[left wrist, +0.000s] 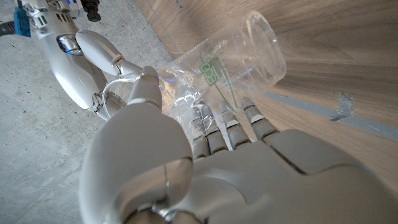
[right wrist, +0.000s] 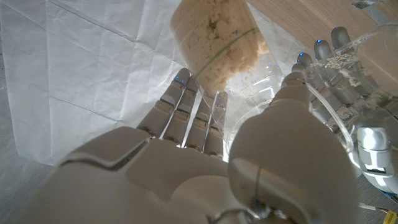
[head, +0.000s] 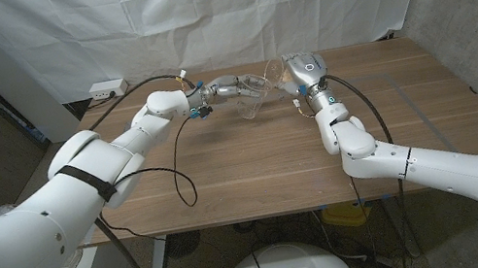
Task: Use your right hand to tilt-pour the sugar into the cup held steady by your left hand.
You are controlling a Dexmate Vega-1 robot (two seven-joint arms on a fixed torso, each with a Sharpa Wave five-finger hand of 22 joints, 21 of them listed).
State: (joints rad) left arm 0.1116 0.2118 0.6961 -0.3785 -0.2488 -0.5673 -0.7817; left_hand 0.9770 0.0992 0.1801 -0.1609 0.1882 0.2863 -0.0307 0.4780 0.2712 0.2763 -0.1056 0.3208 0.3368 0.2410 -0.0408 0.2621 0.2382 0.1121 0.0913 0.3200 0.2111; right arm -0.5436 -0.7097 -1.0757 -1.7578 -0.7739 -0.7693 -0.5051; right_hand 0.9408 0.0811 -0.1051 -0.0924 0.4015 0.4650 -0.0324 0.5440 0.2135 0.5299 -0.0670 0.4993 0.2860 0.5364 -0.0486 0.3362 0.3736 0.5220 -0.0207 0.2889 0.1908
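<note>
Left robot hand [head: 219,86]: fingers wrapped around a clear plastic cup [head: 251,92] with a green mark, held well above the wooden tabletop [head: 255,166] at its far middle. Right robot hand [head: 305,71]: closed around a second clear container [right wrist: 214,46] of pale brown sugar [right wrist: 217,37], tilted toward the cup, rims close together; a few grains cling at the cup's rim in the right wrist view. Background: white cloth backdrop [head: 198,13] and a power strip [head: 108,88] on the tabletop's far left corner.
</note>
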